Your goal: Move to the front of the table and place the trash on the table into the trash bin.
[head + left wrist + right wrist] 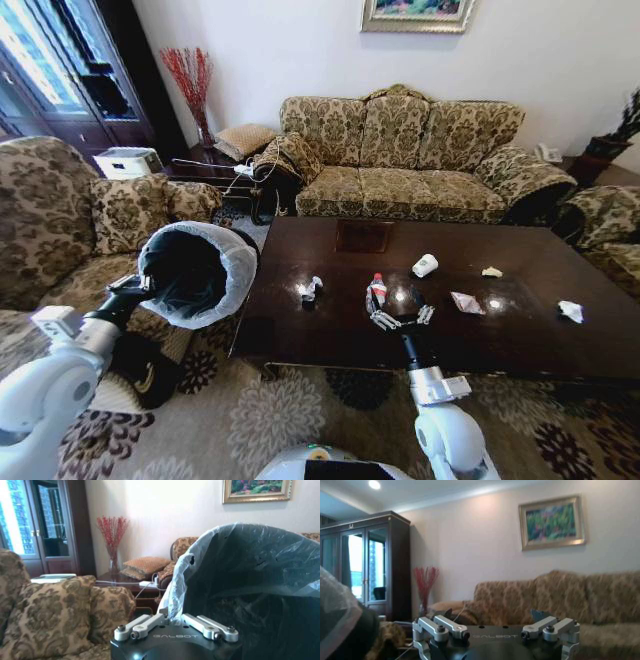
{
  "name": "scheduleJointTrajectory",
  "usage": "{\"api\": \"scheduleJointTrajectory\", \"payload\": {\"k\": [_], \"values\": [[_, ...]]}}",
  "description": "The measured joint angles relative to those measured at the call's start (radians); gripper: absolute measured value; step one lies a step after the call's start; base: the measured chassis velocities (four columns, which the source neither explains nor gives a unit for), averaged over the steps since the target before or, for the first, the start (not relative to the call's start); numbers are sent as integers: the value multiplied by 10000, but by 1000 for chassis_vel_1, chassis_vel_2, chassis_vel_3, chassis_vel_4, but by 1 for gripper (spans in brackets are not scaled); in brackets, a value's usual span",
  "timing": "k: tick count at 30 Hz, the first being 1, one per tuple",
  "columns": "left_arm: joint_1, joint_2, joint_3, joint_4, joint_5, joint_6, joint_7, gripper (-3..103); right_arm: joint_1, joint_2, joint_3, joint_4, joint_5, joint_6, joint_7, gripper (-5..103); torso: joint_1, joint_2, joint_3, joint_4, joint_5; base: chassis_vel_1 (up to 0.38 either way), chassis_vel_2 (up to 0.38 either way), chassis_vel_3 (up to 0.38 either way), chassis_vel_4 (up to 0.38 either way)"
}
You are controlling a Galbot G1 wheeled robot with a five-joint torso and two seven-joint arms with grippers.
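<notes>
The dark glossy table (330, 345) carries the trash: a clear bottle (378, 290) with a red cap, a white paper cup (425, 265), a yellowish scrap (492, 271) and crumpled white wrappers (310, 289) (467, 303) (571, 311). Over the table's near part, just on my side of the bottle, my right gripper (401, 317) (495, 630) hangs open and holds nothing. Off the table's left end, my left gripper (135, 286) (175, 621) is shut on the rim of the black trash bin (195, 272) (255, 592). The bin is lifted and tilted, its white liner folded over the rim.
A patterned sofa (420, 150) stands beyond the table, and armchairs sit at the left (60, 220) and far right (605, 220). A low side table (215, 165) with cushions and cables stands at the back left. Floral carpet (290, 410) lies between me and the table.
</notes>
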Motion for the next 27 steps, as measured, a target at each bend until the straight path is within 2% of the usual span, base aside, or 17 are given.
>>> {"api": "scheduleJointTrajectory", "payload": {"k": [2,3,6,7,9,14,20,27], "values": [[62,26,-34,-77,-4,-1,-4,0,353,12,-707,-279,301,-731,182,100,9,-2,3,1,1,-111,73,83,-74],[62,26,-34,-77,-4,-1,-4,0,353,12,-707,-279,301,-731,182,100,9,-2,3,1,1,-89,73,55,-51],[140,-103,-53,-309,-7,42,-22,0,643,-12,-1724,-576,542,-2153,609,100,4,-2,2,-2,-3,-15,16,18,-17],[140,-103,-53,-309,-7,42,-22,0,643,-12,-1724,-576,542,-2153,609,100,4,-2,2,-2,-3,0,0,0,0],[304,-160,-116,-435,11,54,-25,0,928,-33,-2262,-1018,457,-2666,818,100,-13,2,-6,2,-3,0,0,0,0],[544,-130,-299,-516,21,55,-33,0,1633,142,-2813,-1857,255,-3166,1196,100,-13,5,-6,4,-4,0,0,0,0],[627,-148,-299,-513,65,56,-39,0,2592,276,-3213,-3095,250,-3293,1363,100,0,1,1,1,0,0,0,0,0],[664,-97,-220,-347,124,81,-38,0,4239,1068,-3918,-5070,275,-3314,2002,100,-4,2,-2,2,-3,0,0,0,0]]}}
